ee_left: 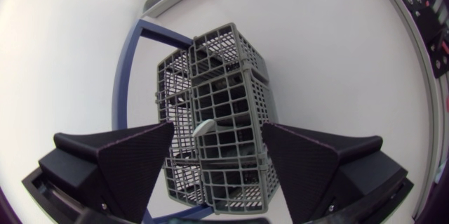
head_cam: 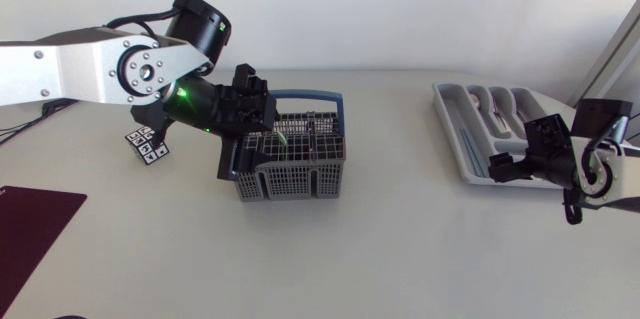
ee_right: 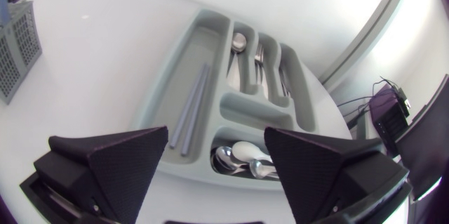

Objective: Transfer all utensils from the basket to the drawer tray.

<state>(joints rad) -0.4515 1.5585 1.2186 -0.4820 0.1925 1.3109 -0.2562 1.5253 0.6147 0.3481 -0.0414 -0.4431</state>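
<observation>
The grey wire basket (head_cam: 297, 164) with a blue handle stands at the table's middle. My left gripper (head_cam: 248, 127) hangs over its left part, open. In the left wrist view the basket (ee_left: 217, 104) lies below and between the spread fingers (ee_left: 130, 161), with a pale utensil handle (ee_left: 203, 127) sticking up inside it. The grey drawer tray (head_cam: 487, 119) lies at the right. My right gripper (head_cam: 510, 164) is open above its near end, holding nothing. In the right wrist view the tray (ee_right: 210, 24) holds grey sticks (ee_right: 191, 112), spoons (ee_right: 242, 157) and more cutlery (ee_right: 245, 59).
A small cube with black-and-white markers (head_cam: 147, 146) sits left of the basket, under my left arm. A dark maroon mat (head_cam: 30, 221) lies at the front left corner. The basket's corner (ee_right: 17, 48) shows far beyond the tray in the right wrist view.
</observation>
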